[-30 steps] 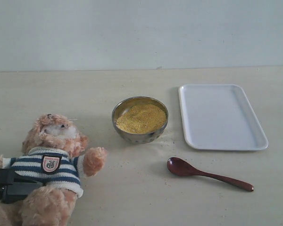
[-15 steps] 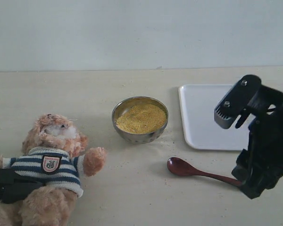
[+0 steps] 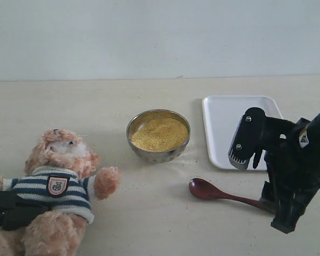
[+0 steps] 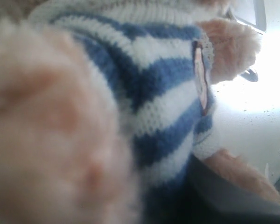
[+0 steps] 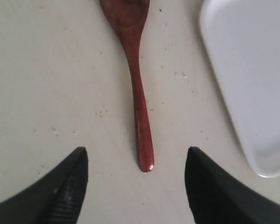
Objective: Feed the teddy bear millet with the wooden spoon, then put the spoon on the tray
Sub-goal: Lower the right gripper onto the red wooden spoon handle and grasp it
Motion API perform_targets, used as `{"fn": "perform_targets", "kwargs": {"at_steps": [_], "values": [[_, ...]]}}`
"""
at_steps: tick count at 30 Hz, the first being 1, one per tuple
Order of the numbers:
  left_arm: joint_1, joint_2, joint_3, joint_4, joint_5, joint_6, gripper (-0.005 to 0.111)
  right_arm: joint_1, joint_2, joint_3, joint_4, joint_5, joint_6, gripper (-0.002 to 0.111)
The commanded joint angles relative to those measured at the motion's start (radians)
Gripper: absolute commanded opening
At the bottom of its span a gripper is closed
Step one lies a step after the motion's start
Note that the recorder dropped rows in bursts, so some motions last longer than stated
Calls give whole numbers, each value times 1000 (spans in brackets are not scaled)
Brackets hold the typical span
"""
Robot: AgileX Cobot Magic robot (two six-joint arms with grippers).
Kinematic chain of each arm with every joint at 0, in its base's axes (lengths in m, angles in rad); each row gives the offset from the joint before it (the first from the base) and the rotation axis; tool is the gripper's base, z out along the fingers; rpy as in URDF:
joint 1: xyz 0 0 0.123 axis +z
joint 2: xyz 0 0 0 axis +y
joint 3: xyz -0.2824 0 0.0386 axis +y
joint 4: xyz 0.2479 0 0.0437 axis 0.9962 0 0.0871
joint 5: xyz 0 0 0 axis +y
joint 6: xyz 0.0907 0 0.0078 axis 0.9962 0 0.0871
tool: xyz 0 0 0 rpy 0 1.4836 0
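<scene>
"Where was the wooden spoon (image 3: 230, 197)?"

"It lay flat on the table (image 3: 149, 224), just beside the tray's (image 3: 226, 130) near edge, with its oval end towards the metal bowl (image 3: 152, 155) of millet (image 3: 160, 133). The right gripper (image 5: 136, 158) hung over the handle's tip with its jaws spread wide, one on each side, holding nothing."

"And the left gripper (image 3: 10, 210)?"

"It was against the teddy bear's (image 3: 61, 184) striped middle (the bear lay on its back, well apart from the spoon). Whether its jaws gripped could not be told."

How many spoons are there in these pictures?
1. The spoon lies on the table, nearer the camera than the tray, right of the bowl in the exterior view. No other shows.
</scene>
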Motion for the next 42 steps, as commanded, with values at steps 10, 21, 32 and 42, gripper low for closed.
{"fn": "perform_targets", "kwargs": {"at_steps": [10,21,32,42], "values": [[1,-1,1,-8,25,9,7,1,109,-28,-10,6,-18,60],[1,-1,1,-8,25,10,7,1,288,-96,-13,-15,-30,60],[1,-1,1,-8,25,10,7,-22,357,-105,-77,-63,-37,58],[1,-1,1,-8,23,12,7,-80,383,-105,47,-47,-88,52]]}}
